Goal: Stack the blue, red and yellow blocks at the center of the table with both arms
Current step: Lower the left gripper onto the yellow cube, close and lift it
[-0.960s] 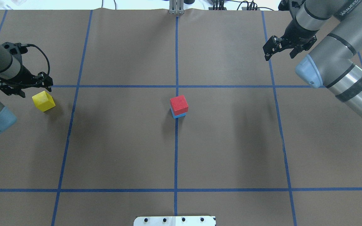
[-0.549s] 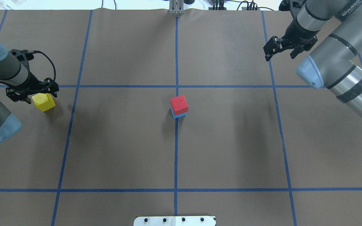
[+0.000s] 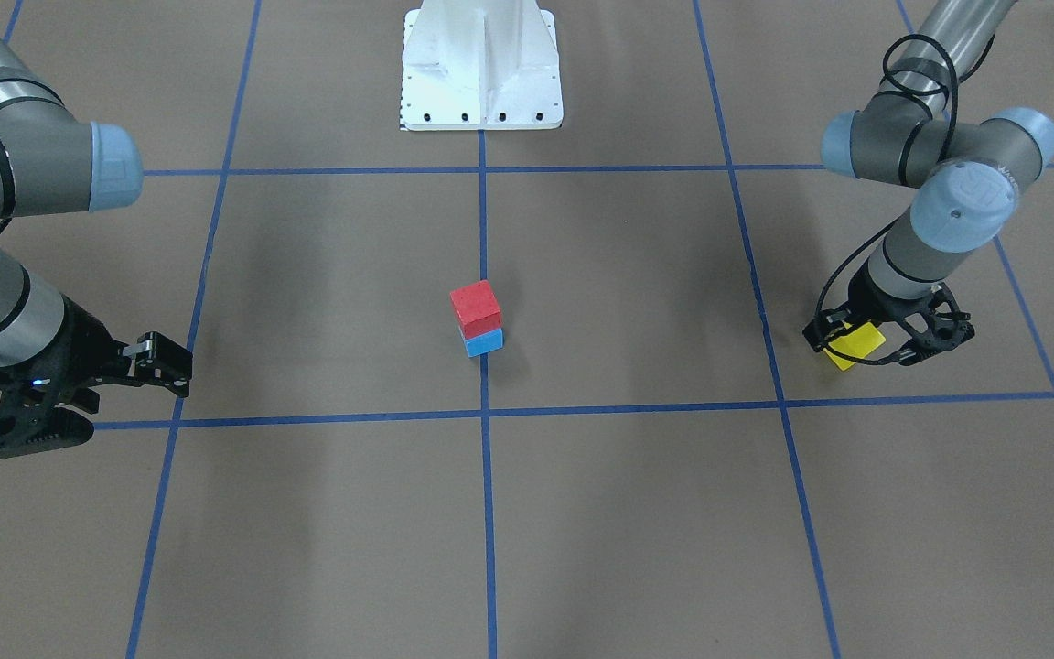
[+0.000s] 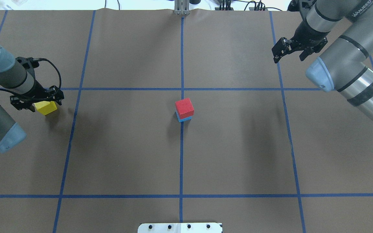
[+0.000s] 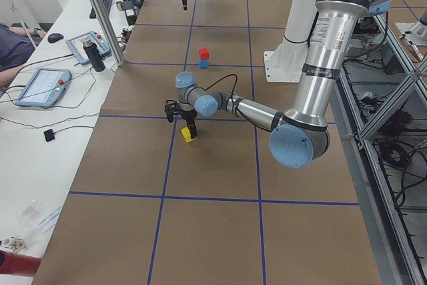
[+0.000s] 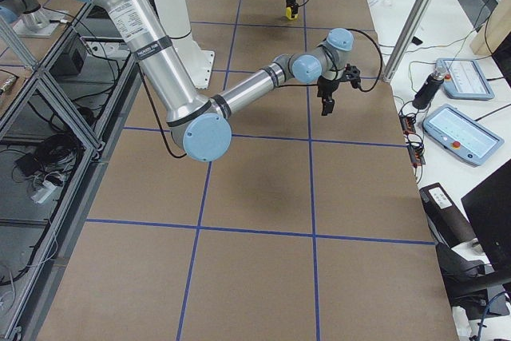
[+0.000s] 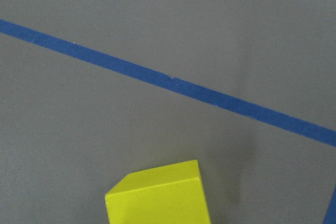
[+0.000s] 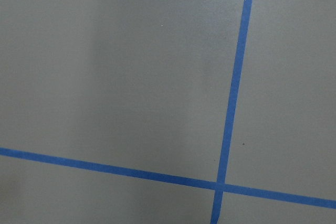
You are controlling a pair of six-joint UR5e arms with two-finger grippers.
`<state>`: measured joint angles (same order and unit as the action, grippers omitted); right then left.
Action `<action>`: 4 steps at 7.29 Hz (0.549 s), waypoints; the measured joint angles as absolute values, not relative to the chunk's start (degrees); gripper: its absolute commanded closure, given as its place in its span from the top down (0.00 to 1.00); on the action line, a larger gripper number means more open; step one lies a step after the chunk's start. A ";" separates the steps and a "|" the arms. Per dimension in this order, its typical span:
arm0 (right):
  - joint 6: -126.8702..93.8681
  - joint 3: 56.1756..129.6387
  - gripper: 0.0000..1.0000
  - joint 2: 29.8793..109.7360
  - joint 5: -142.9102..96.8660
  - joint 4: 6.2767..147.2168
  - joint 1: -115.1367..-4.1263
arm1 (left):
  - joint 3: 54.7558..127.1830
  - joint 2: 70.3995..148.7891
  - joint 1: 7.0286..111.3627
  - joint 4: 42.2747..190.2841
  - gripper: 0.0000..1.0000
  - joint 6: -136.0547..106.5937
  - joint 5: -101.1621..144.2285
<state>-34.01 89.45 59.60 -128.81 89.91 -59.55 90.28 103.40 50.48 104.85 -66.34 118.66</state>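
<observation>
Jaws of left arm (image 4: 8, 76) have shifted over yellow block (image 4: 46, 107), spread.

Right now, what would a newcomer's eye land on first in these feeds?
The red cube sitting on the blue cube, on the blue tape line at centre, stands out first. Next comes the yellow cube far out on the robot's left, with the left gripper open over it. The right gripper hangs open and empty, far off on the right side.
</observation>
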 measured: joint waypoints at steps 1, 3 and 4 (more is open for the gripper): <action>-34.04 89.44 0.99 59.52 -128.86 89.93 -59.54 | 90.15 103.33 50.48 104.85 1.00 -66.25 118.66; -34.09 89.54 0.99 59.35 -128.95 90.01 -59.51 | 89.85 103.22 50.52 104.85 0.98 -66.19 118.65; -34.10 89.73 0.99 59.31 -128.99 90.09 -59.51 | 89.76 103.11 50.56 104.85 0.89 -66.18 118.65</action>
